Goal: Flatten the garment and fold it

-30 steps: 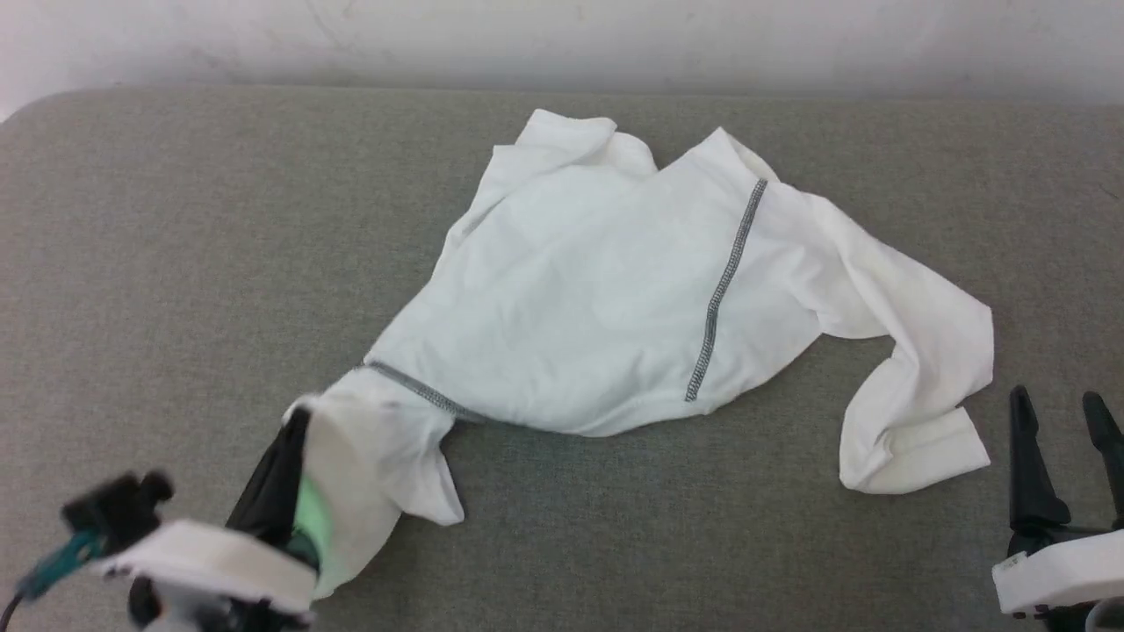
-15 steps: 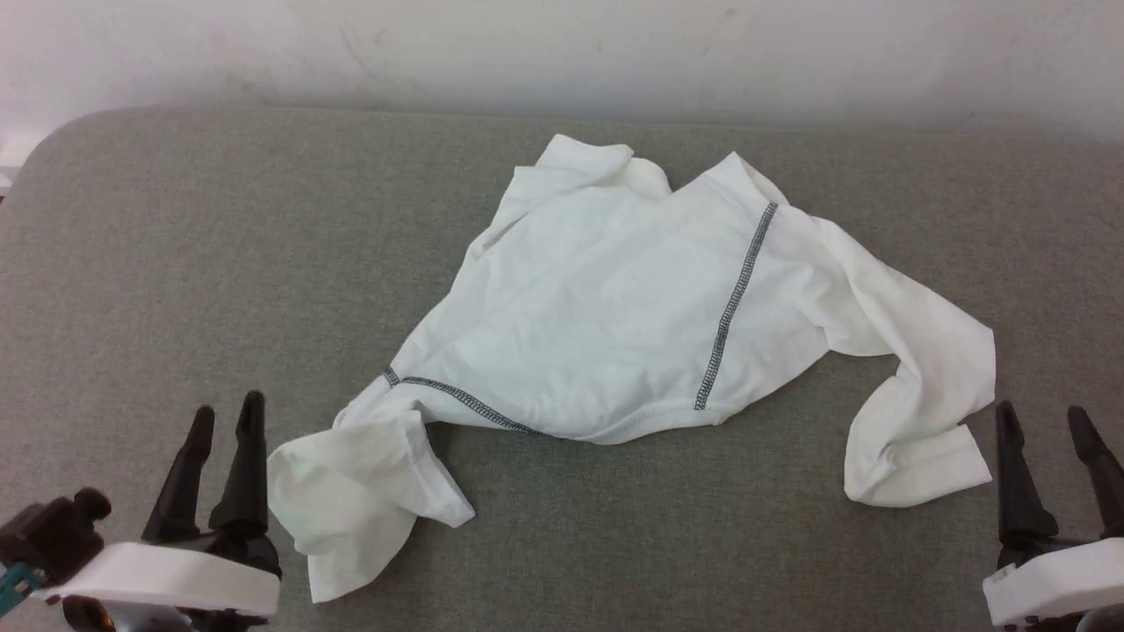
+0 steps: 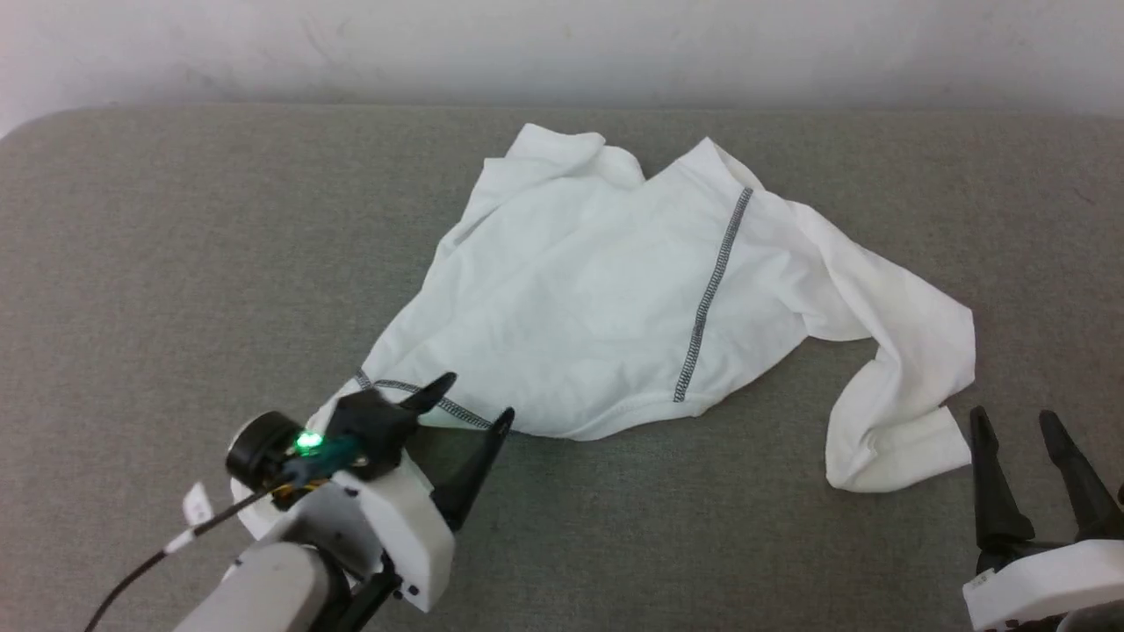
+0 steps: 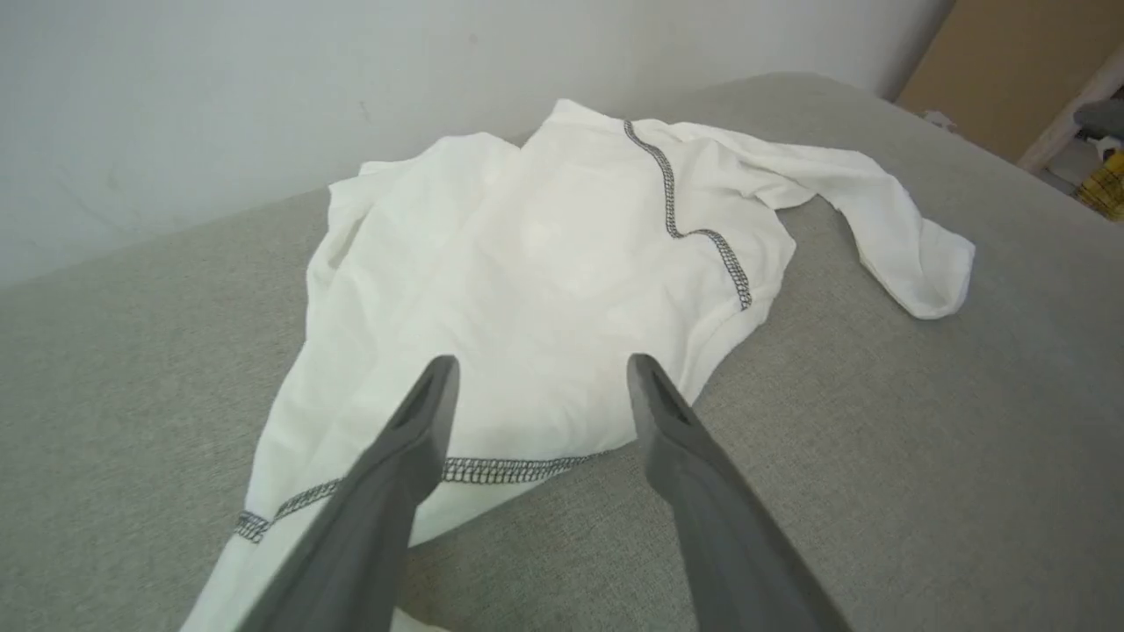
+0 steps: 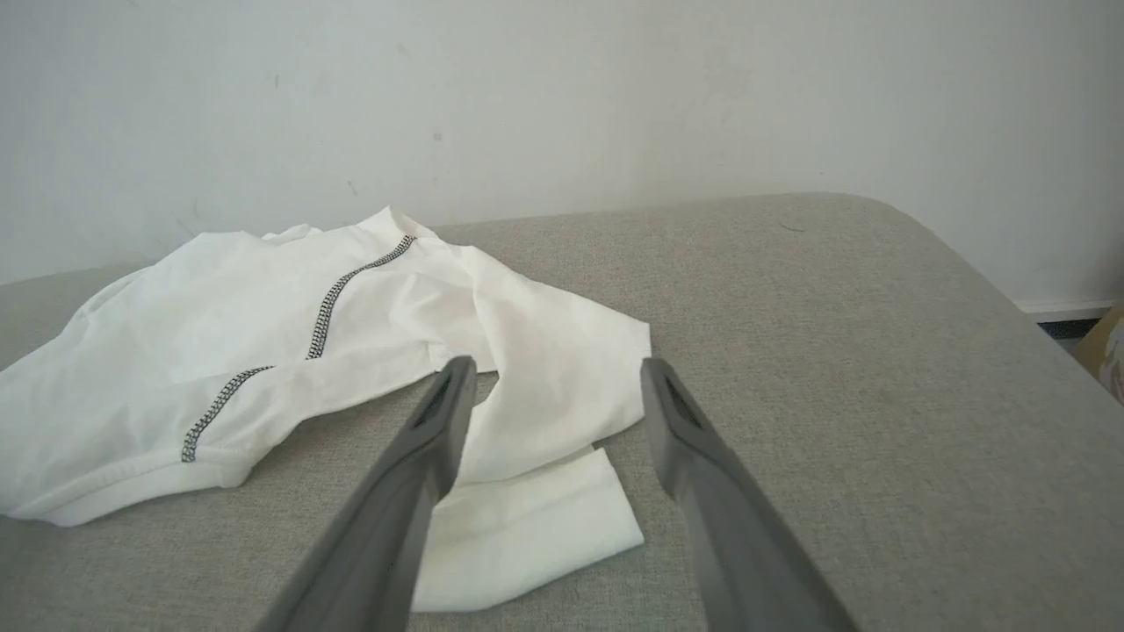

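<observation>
Head view is showing you a thin white shirt (image 3: 597,298) lying rumpled on the grey woven worktop (image 3: 176,263); left hand (image 3: 480,395) and right hand (image 3: 1012,414) are gaping, gripping nothing.

Thin matt cloth garment (image 3: 606,298)

Nothing can be read on the garment (image 3: 615,290); the white cable tag (image 3: 195,506) at 7 o'clock is too small to read.

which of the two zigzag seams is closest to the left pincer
The seam at the near-left corner of the garment, right at the tips of the open left pincer. The other seam runs up the garment's right side, well away.
</observation>
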Robot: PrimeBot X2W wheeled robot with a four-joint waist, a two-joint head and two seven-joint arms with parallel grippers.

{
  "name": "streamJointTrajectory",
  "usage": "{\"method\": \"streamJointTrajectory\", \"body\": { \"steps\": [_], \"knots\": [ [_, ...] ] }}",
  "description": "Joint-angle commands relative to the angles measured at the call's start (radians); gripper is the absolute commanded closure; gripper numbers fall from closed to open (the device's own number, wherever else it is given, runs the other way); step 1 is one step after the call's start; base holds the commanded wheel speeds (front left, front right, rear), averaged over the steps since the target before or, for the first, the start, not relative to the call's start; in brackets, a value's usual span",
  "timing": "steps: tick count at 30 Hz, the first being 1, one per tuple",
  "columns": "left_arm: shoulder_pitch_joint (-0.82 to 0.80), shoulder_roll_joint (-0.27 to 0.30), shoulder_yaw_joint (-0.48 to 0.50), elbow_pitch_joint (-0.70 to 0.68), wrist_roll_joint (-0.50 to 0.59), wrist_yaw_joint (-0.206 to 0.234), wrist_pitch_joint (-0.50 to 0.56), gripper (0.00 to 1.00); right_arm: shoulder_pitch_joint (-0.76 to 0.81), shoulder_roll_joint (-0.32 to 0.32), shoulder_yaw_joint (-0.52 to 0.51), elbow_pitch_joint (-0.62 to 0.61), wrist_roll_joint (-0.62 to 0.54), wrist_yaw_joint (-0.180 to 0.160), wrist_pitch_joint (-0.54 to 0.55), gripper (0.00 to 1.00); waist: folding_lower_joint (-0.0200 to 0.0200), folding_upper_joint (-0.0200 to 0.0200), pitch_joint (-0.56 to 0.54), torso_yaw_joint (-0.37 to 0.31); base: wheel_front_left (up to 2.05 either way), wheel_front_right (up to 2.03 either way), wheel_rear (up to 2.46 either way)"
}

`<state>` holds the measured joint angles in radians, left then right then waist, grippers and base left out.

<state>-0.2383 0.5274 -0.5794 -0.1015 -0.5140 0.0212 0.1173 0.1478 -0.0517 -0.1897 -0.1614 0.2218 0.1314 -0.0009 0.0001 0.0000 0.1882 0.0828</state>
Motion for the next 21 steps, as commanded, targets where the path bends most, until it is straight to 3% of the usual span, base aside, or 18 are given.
{"method": "streamJointTrajectory", "body": {
  "steps": [1, 11, 13, 17, 21],
  "knots": [
    [-0.029, -0.001, -0.017, 0.025, 0.023, -0.012, 0.014, 0.0, -0.008, 0.001, 0.001, 0.002, 0.007, -0.001, -0.004, 0.0, -0.0001, 0.0, 0.02, -0.018, 0.0, 0.0, 0.0],
    [-0.182, -0.03, -0.156, 0.37, 0.122, -0.11, 0.087, 0.0, -0.034, 0.001, 0.004, 0.017, 0.015, -0.001, -0.015, 0.0, -0.0001, 0.0, 0.05, -0.047, 0.0, 0.0, 0.0],
    [-0.202, -0.044, -0.162, 0.403, 0.115, -0.119, 0.071, 1.0, -0.037, 0.001, -0.001, 0.018, 0.018, -0.001, -0.016, 0.0, -0.0001, 0.0, 0.049, -0.048, 0.0, 0.0, 0.0],
    [-0.234, -0.094, -0.148, 0.397, 0.052, -0.134, 0.016, 1.0, -0.036, 0.001, -0.011, 0.02, 0.021, -0.001, -0.016, 0.0, -0.0001, 0.0, 0.044, -0.043, 0.0, 0.0, 0.0],
    [-0.268, -0.146, -0.143, 0.297, -0.045, -0.146, -0.003, 1.0, -0.036, 0.001, -0.012, 0.022, 0.03, -0.001, -0.014, 0.0, -0.0001, 0.0, 0.039, -0.036, 0.0, 0.0, 0.0]
  ]
}}
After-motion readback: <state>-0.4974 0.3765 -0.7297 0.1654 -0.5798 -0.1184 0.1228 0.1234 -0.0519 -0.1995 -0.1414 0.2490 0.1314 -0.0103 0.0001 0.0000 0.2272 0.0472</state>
